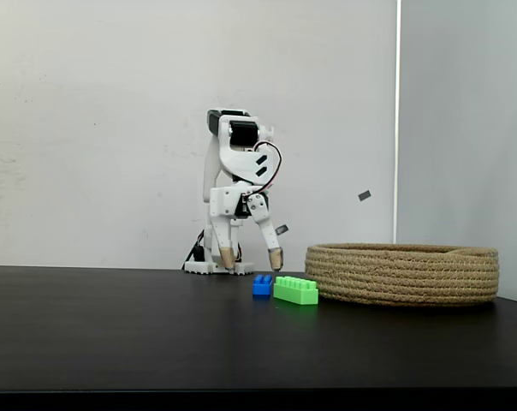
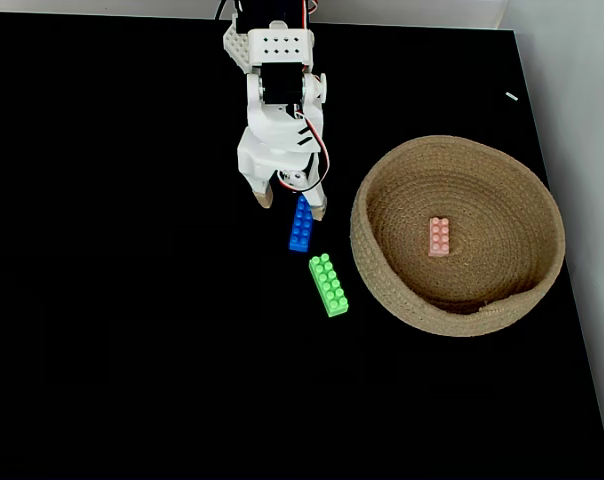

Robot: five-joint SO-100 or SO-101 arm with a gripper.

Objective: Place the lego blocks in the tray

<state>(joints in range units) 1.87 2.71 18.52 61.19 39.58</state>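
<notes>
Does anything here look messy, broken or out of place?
Nothing broken or spilled. The pink brick lies in the basket, while the blue brick and green brick lie on the table beside it, below the open fingers.

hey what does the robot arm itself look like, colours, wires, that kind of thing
The arm is white plastic with black motor blocks at its joints. A thin red and black cable loops beside its upper part. The tool has two tapered white fingers with tan tips.
</notes>
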